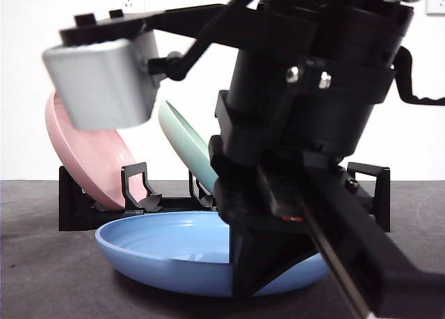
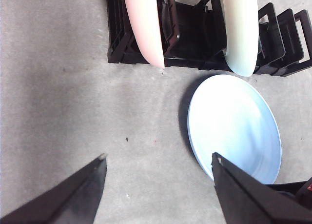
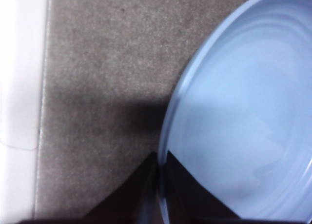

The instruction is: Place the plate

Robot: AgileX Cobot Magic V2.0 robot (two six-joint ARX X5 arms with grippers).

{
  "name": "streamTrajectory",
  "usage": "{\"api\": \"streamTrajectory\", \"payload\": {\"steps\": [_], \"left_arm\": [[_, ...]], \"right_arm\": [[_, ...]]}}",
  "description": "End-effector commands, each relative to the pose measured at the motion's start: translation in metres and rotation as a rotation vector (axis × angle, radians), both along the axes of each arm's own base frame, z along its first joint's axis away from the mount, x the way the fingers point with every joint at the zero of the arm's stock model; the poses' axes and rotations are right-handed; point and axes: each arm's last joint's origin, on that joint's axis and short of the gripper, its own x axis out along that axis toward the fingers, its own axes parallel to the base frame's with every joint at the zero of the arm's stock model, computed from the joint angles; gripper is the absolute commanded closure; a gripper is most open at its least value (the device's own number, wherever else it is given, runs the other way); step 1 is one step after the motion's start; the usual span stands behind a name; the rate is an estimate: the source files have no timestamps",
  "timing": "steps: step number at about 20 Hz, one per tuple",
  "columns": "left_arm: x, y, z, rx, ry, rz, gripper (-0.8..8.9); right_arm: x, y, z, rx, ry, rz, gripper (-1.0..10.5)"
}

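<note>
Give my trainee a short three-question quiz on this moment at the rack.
1. True or false: the blue plate stands upright in the rack.
2. Which pincer clamps the blue plate's rim? A) left pincer B) right pincer
3. Fill in: the plates held in the rack are the pink plate and the ____ plate.

Key:
1. False; it lies on the table before the rack.
2. B; the left pincer is open above the table.
3. Green.

right claw low, jaws pinched close; left claw high, spread wide.
</note>
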Motion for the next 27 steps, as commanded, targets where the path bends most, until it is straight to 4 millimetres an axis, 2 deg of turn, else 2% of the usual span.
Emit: {"api": "streamTrajectory", "payload": {"steps": [1, 3, 6, 8, 11, 15, 19, 21, 24, 27], "left_arm": [[0.001, 0.0, 0.007, -0.008, -0.022, -0.003, 4.69], [0.001, 0.0, 0.007, -0.008, -0.022, -0.003, 4.69], [0.001, 0.0, 0.007, -0.008, -0.022, -0.003, 4.69], [0.001, 0.0, 0.007, -0.001, -0.032, -0.012, 4.69], [0.001, 0.0, 0.007, 0.002, -0.033, -0.015, 4.69], [0.001, 0.0, 0.007, -0.003, -0.031, -0.01, 4.7], [0.007, -0.001, 0.008, -0.047, -0.028, 0.037, 4.7], [0.013, -0.001, 0.01, -0.054, -0.024, 0.046, 4.7], [0.031, -0.002, 0.016, -0.042, 0.015, 0.054, 4.71], [0.061, -0.004, 0.028, 0.017, 0.037, 0.072, 4.75]], "right_arm": [[-0.003, 0.005, 0.0, 0.004, 0.002, 0.016, 8.2], [-0.003, 0.005, 0.0, 0.015, 0.011, -0.011, 7.4], [-0.008, 0.007, 0.01, 0.046, 0.094, -0.077, 7.1], [-0.011, 0.011, 0.03, 0.14, 0.222, -0.112, 7.1], [-0.008, 0.004, 0.064, 0.344, 0.252, -0.178, 7.2], [0.018, -0.033, 0.099, 0.516, 0.222, -0.367, 7.3], [0.049, -0.082, 0.125, 0.656, 0.145, -0.591, 7.3], [0.058, -0.107, 0.134, 0.691, 0.1, -0.691, 7.3], [0.064, -0.138, 0.139, 0.696, 0.054, -0.827, 7.3], [0.066, -0.158, 0.141, 0.684, 0.029, -0.909, 7.3]]}}
